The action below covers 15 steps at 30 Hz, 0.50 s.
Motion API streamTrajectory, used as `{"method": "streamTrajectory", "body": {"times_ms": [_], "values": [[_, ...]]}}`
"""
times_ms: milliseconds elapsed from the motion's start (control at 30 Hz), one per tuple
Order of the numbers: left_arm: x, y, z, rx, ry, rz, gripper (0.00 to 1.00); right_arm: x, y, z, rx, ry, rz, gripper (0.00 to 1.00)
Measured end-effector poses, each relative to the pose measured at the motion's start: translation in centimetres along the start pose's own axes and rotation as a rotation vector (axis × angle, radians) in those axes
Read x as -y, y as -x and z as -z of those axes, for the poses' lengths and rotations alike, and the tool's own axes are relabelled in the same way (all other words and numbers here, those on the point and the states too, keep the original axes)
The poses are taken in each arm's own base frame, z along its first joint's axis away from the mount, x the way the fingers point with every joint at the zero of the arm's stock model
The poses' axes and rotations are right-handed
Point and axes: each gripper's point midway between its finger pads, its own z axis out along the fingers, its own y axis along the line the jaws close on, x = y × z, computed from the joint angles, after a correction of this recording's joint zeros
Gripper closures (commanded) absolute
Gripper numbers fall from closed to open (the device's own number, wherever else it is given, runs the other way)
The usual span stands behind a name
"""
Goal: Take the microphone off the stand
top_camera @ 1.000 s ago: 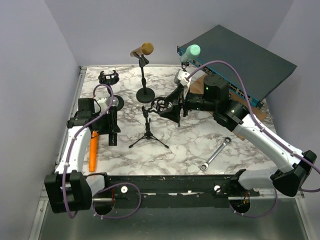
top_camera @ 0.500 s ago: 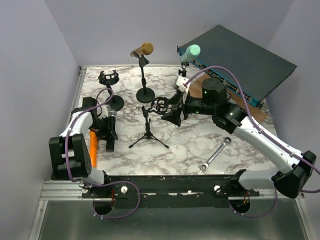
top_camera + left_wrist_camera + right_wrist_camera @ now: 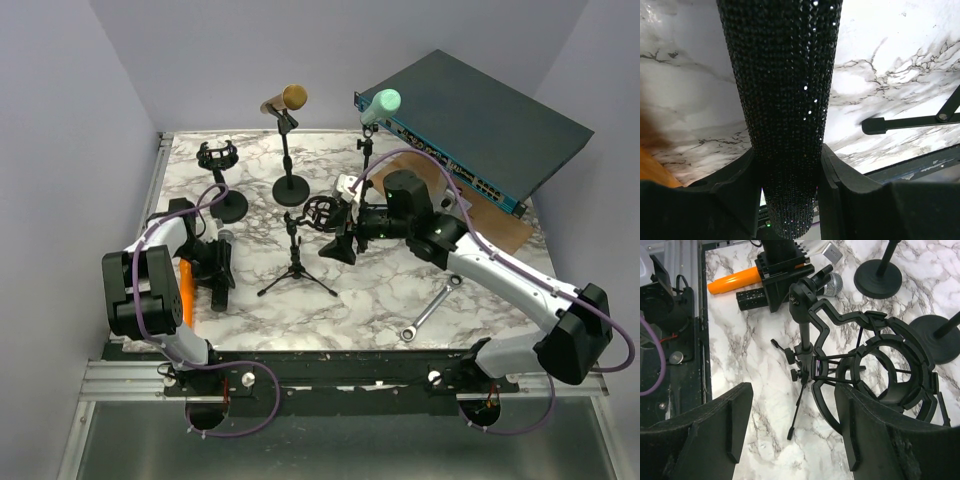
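Left gripper [image 3: 790,162] is clamped on the black glitter mic [image 3: 785,75]. The mic is off the stand [image 3: 296,264], down by the table [image 3: 380,290] next to the orange cylinder [image 3: 186,295]. Right gripper [image 3: 792,407] hangs wide open around the shock mount [image 3: 855,317]. Gold mic [image 3: 287,99] and green mic [image 3: 381,102] sit in their clips.

1. Left arm [image 3: 140,262] — folded tight at the left edge of the surface [image 3: 380,290], wrist held low.
2. Left gripper [image 3: 216,262] — pointing nearly straight down; fingers [image 3: 737,182] clamped on both sides of the black microphone [image 3: 785,90].
3. Right arm [image 3: 500,265] — stretched from its base toward the centre.
4. Right gripper [image 3: 335,235] — fingers [image 3: 722,425] spread wide apart, pointing leftward.
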Motion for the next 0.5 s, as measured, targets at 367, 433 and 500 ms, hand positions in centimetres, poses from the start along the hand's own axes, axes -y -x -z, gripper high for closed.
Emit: {"method": "streamTrajectory", "body": {"times_ms": [367,433,500], "values": [[-0.6,-0.6,-0.5,-0.054,0.001,0.021,0.37,0.2,-1.0,-3.0,0.093,0.048,0.061,0.29],[-0.6,-0.7,-0.5,-0.057,0.001,0.023,0.32,0.3,-0.8,-3.1,0.109,0.045,0.073,0.28],[-0.5,-0.8,-0.4,-0.060,-0.001,0.024,0.26,0.3,-0.6,-3.0,0.116,0.038,0.078,0.28]]}}
